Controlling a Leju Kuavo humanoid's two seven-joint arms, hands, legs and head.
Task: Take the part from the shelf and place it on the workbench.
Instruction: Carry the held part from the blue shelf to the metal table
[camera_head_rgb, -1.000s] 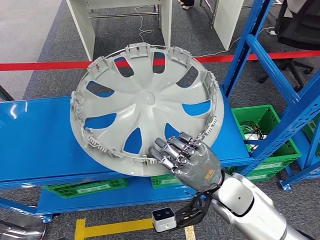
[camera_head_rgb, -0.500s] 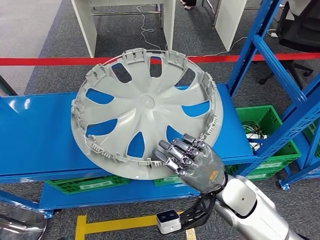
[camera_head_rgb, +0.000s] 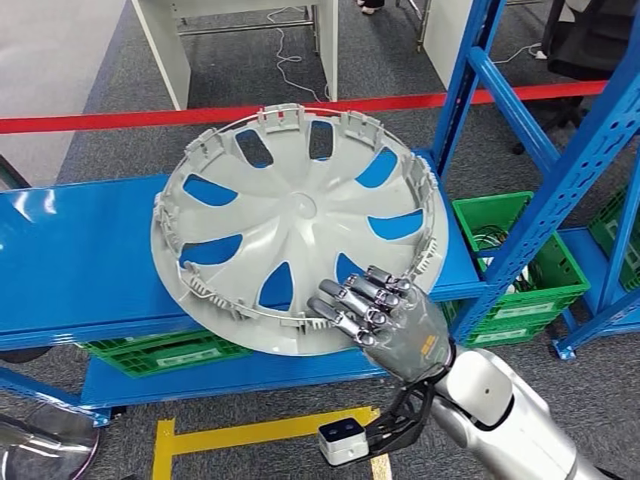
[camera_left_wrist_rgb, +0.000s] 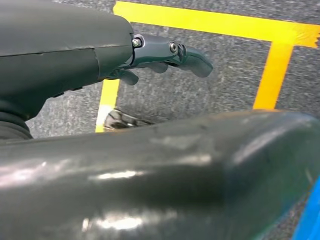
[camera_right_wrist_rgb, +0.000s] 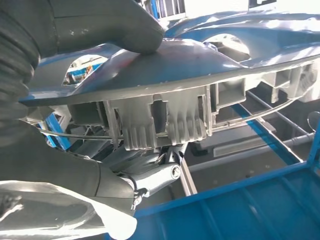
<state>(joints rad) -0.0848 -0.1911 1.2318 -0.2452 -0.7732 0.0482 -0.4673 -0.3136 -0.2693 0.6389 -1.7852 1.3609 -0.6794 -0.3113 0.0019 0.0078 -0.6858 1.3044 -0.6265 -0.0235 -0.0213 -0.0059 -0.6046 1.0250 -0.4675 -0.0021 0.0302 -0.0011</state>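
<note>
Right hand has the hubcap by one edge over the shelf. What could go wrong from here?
1. The right hand grips the hubcap only at its near rim, so the wide disc may tip or slip from the fingers.
2. The blue upright stands close beside the hubcap's far right edge; swinging it out could clip the post.

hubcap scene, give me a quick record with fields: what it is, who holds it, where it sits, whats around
part: grey hubcap, inner side up, clips around its rim
holder: right hand grips the near rim, fingers over the top, thumb under it in the right wrist view
position: tilted over the blue shelf, near edge overhanging the front
left hand: hangs over grey floor with yellow tape, holding nothing
surroundings: green crates under the shelf, red barrier belt behind
</note>
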